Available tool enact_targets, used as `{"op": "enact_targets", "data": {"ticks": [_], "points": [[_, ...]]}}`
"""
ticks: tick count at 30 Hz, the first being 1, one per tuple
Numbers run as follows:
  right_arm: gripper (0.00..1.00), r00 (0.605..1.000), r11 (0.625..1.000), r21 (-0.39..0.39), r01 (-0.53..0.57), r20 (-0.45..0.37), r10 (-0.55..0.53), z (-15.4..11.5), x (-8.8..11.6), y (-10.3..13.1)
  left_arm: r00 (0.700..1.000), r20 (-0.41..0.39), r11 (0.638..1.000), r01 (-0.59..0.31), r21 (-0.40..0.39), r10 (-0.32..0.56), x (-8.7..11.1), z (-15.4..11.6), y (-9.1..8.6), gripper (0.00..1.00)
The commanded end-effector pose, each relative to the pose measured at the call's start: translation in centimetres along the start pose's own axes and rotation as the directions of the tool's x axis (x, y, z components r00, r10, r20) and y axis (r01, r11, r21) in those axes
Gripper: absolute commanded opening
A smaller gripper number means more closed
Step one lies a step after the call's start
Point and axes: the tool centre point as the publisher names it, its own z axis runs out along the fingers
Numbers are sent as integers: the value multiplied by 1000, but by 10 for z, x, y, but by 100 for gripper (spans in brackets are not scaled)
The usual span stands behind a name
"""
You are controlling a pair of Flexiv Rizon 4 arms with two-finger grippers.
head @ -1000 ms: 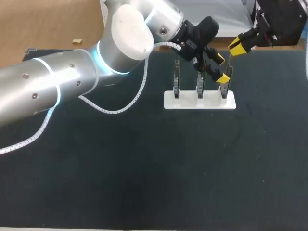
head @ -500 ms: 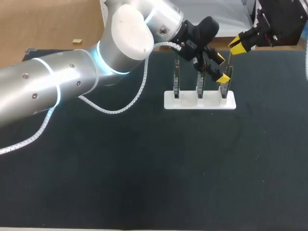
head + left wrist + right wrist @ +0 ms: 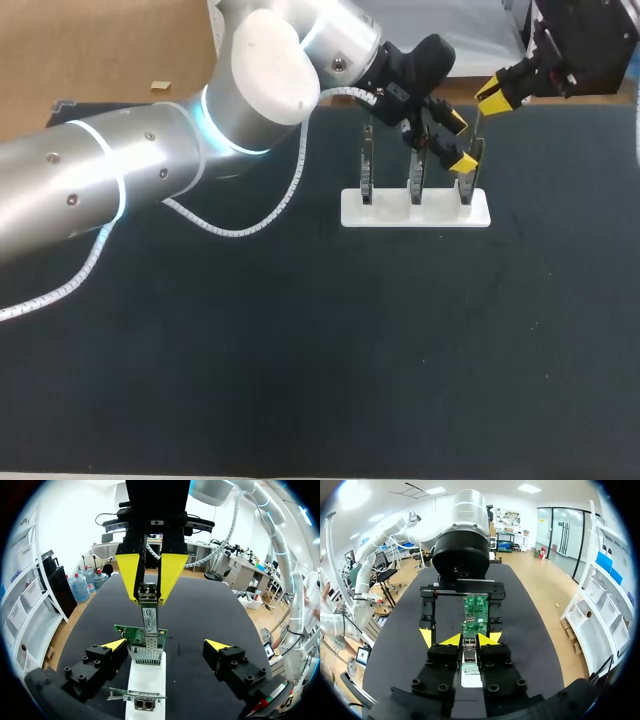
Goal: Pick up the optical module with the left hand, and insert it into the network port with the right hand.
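Handover looks done, plugging in is what's left
The right claw (image 3: 150, 599) pinches the module (image 3: 149, 617) right over the port (image 3: 147, 652); the left claw (image 3: 166, 644) sits wide open, holding nothing.

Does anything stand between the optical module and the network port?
Nothing visible does. The right pincer holds the optical module right at the network port; the left pincer, open, flanks the card, clear of that path.

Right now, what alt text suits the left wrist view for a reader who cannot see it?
The yellow-tipped right gripper holds a slim silver optical module, its end at the metal port of a green circuit board standing in a white holder. The left gripper is open, one finger on either side of the board.
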Motion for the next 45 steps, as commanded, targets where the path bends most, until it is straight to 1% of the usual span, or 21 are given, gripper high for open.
{"op": "enact_targets", "data": {"ticks": [1,10,35,45], "points": [[0,1000,1000,-1,-2,-4,2,1,2,-1,1000,-6,1000,2,5,-2,-2,1,3,100],[0,1000,1000,2,15,21,-15,-1,-1,-3,1000,-6,1000,2,5,-2,-2,1,3,100],[0,1000,1000,-1,4,6,-4,2,3,-1,1000,-6,1000,2,5,-2,-2,1,3,100],[0,1000,1000,13,7,23,-7,-2,0,0,1000,-6,1000,2,5,-2,-2,1,3,100]]}}
